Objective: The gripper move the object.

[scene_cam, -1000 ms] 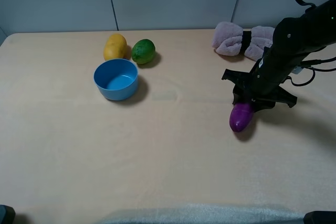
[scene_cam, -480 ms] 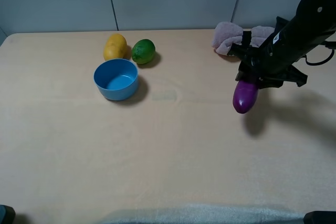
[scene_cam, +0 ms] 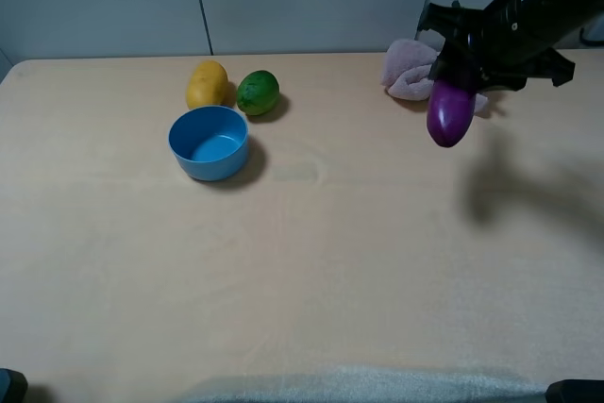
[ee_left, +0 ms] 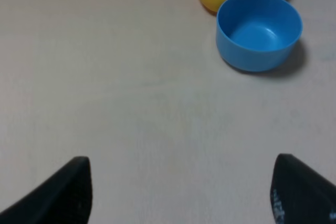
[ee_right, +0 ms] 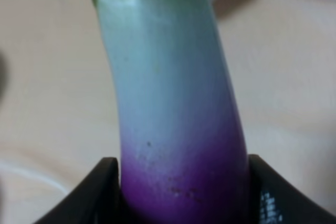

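Observation:
My right gripper [scene_cam: 460, 71] is shut on the purple toy eggplant [scene_cam: 447, 113] and holds it well above the table at the back right, its rounded purple end hanging down. In the right wrist view the eggplant [ee_right: 173, 103] fills the frame, fading from purple to white with a green stem end, clamped between the two black fingers [ee_right: 89, 192]. My left gripper [ee_left: 178, 192] is open and empty over bare table, only its two fingertips [ee_left: 63, 192] showing.
A blue bowl [scene_cam: 209, 142] stands left of centre, also in the left wrist view [ee_left: 259, 31]. A yellow lemon [scene_cam: 207, 83] and green lime [scene_cam: 258, 92] lie behind it. A pink towel [scene_cam: 415, 68] lies at the back right, behind the eggplant.
My right gripper has lifted the eggplant off the table and carried it up and toward the back. The left arm has not moved.

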Tool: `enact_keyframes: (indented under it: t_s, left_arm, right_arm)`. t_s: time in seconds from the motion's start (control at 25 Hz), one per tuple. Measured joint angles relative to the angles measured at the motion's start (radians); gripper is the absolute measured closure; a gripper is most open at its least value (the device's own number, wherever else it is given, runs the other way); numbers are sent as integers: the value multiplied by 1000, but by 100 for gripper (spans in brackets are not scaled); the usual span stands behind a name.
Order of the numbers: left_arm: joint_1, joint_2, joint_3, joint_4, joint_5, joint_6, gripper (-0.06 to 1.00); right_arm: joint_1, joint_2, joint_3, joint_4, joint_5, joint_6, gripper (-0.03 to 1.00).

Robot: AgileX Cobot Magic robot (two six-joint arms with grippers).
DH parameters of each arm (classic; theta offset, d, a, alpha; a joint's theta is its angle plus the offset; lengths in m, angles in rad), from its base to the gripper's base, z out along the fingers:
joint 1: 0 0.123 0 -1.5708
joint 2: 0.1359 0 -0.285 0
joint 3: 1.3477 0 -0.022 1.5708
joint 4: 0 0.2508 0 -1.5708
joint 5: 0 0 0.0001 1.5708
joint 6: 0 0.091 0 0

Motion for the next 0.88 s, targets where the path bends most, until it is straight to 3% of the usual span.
enact_keyframes:
  t_s: [0.2, 0.88]
  left_arm:
    - [0, 0, 0, 0, 0, 0, 18]
    - [0, 0, 0, 0, 0, 0, 18]
  right_arm:
    - [46, 9, -129, -11, 27, -59, 60]
    - [228, 349, -647, -60, 297, -164, 60]
